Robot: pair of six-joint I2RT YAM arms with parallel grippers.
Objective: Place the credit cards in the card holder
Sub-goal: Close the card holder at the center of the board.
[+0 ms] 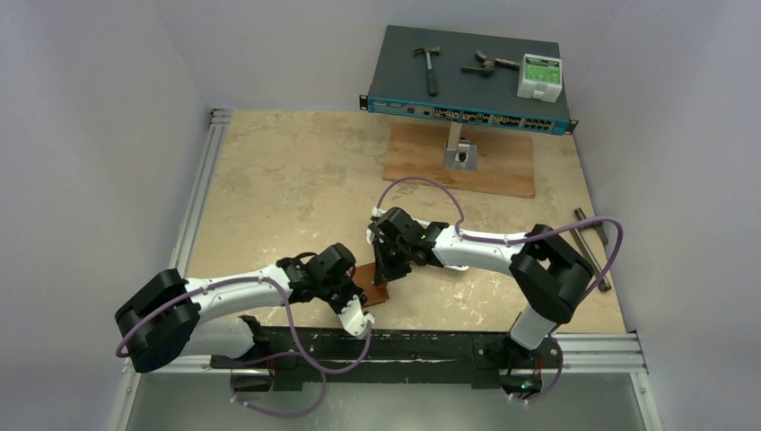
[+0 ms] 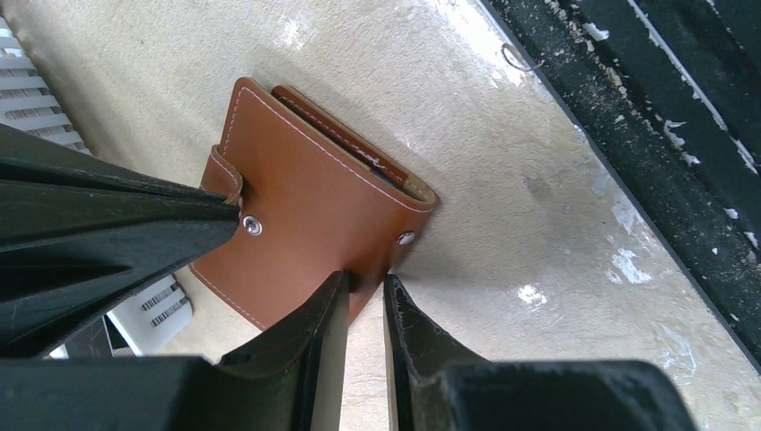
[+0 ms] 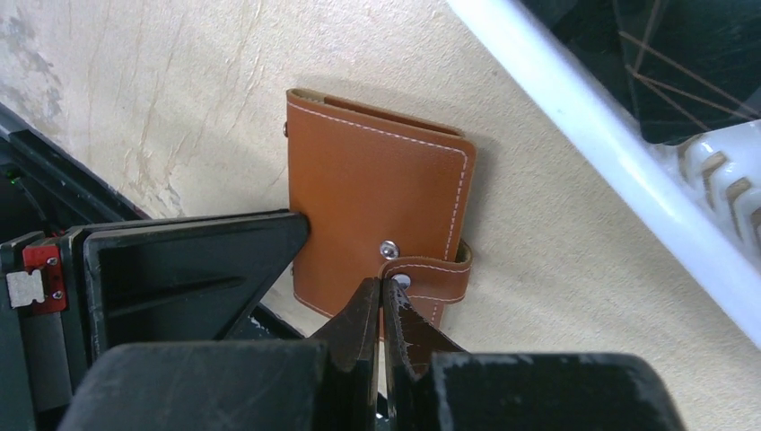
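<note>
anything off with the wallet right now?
Yes: the card holder lies folded shut, but its snap tab is unfastened, its end sitting beside the stud on the cover rather than on it.

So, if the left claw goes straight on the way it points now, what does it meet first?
The brown card holder: the left claw points at its near edge, which sits right at the fingertips. Whether they already touch it, I cannot tell.
</note>
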